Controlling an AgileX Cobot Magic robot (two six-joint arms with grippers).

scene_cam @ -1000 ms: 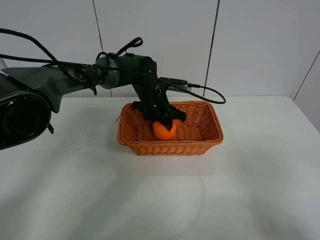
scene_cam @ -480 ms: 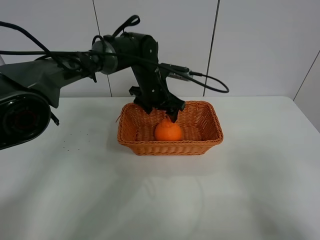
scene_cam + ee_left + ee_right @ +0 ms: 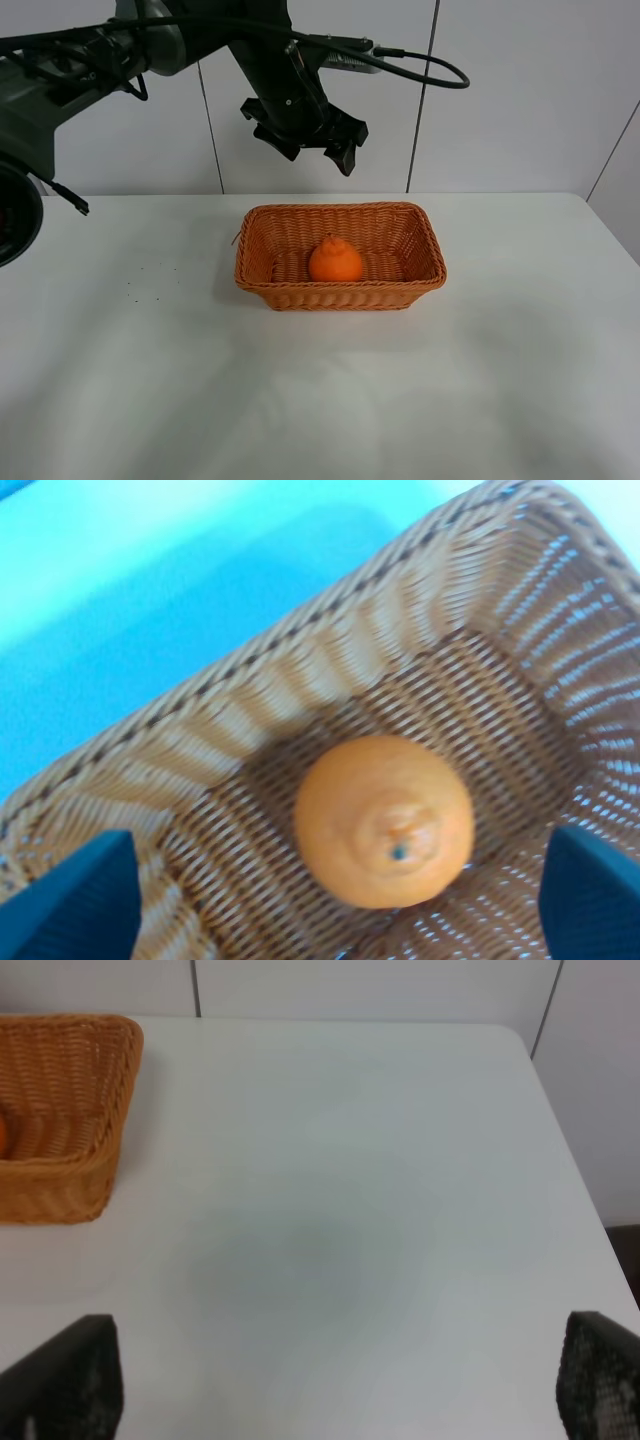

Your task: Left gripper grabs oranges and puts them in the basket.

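The orange sits inside the wicker basket near its middle, knobby top up. My left gripper is open and empty, raised well above the basket's back rim. In the left wrist view the orange lies on the basket floor, between and far below my spread fingertips. My right gripper is open over bare table, to the right of the basket. The right arm is not in the exterior high view.
The white table stretches around the basket, with a panelled wall behind. The left arm's black cable loops above the basket. The table's right edge shows in the right wrist view.
My left gripper let go of the orange in the basket and rose straight up above it, open. The orange stays in the basket.
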